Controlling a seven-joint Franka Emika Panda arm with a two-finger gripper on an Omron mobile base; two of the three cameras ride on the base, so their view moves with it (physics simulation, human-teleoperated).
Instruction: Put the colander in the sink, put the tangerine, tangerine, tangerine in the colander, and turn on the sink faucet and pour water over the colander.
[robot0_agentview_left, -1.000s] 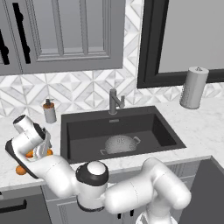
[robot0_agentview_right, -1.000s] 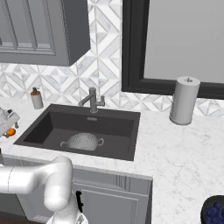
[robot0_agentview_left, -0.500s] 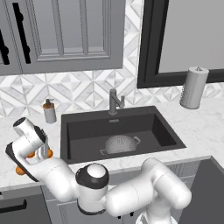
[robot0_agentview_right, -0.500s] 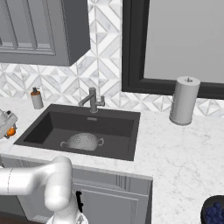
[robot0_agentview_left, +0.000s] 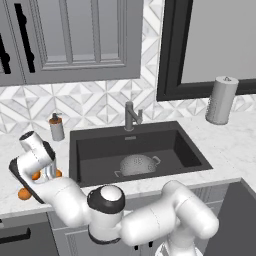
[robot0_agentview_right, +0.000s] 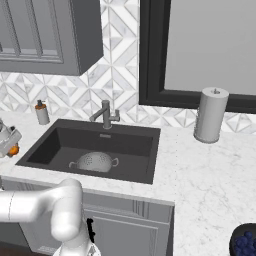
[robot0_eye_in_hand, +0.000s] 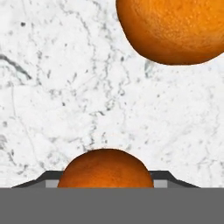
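Left of the sink (robot0_agentview_left: 185, 150), on the marble desk (robot0_agentview_left: 230, 145), my tool (robot0_agentview_left: 44, 174) hangs low over the tangerines (robot0_agentview_left: 24, 193). Through the hand camera one tangerine (robot0_eye_in_hand: 105, 168) sits right at the fingertips and another (robot0_eye_in_hand: 175, 28) lies farther off, apart from it. I cannot tell whether the fingers are spread or pinching (the fruit hides them). The colander (robot0_agentview_left: 136, 164) already rests in the sink, below the sink faucet (robot0_agentview_left: 131, 116). My worry: an off-centre squeeze could send the round fruit rolling away or knock its neighbour. The arm folds back hard left from the base, wrist pointing down.
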